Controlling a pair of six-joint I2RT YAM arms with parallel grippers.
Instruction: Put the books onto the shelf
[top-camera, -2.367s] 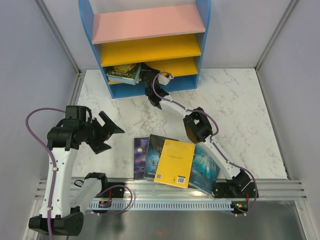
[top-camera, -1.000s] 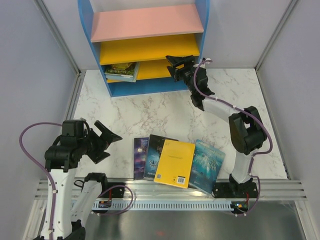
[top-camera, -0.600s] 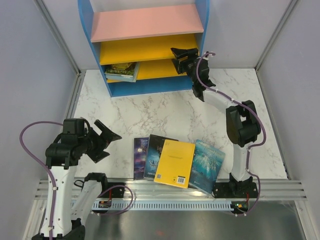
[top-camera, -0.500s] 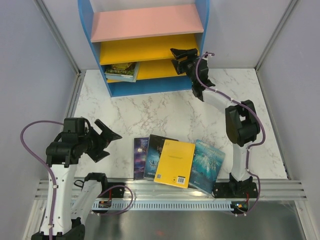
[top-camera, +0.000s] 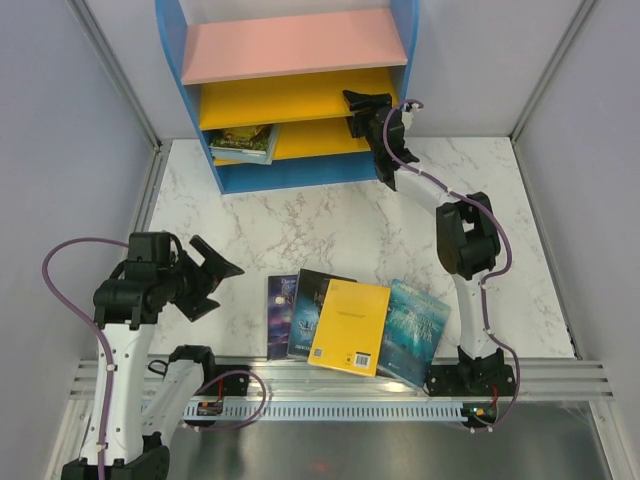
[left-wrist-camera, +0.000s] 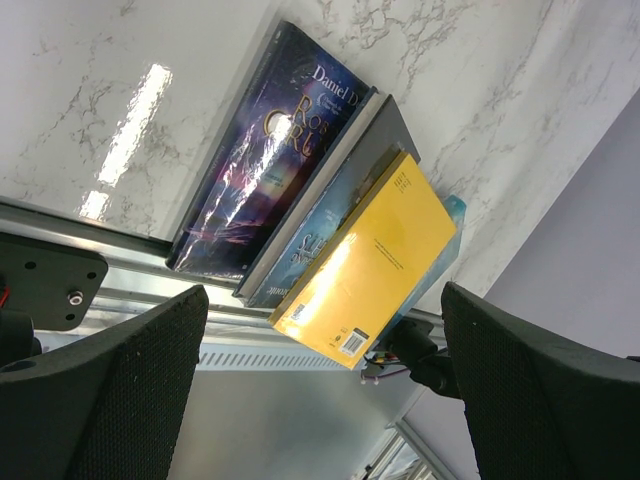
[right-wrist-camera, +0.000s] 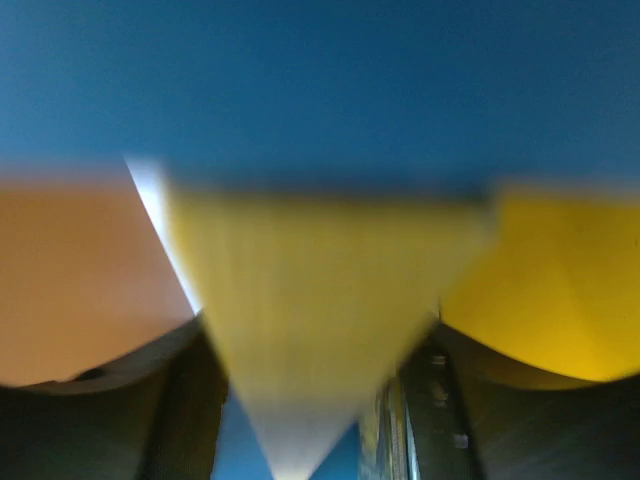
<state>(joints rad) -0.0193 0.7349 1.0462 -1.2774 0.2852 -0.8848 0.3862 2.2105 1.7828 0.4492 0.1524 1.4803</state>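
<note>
Left gripper (top-camera: 225, 288): fingers wide, empty; four books (top-camera: 350, 325) fanned on table (top-camera: 300, 215) just ahead. Right gripper (top-camera: 358, 112): fingers apart at shelf (top-camera: 300, 50), blurred yellow board (right-wrist-camera: 330, 300) between them; two stacked books (top-camera: 243, 143) lie inside, well aside.

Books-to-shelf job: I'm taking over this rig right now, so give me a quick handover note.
Left gripper: open, empty, hovering over the table left of the loose books.
Right gripper: jaws apart, nothing visibly held, at the right end of the shelf; its wrist view is blurred.
Done: a small stack of books lies in the second-lowest compartment, left side.
Left: four overlapping loose books near the table's front edge, yellow book on top.
</note>
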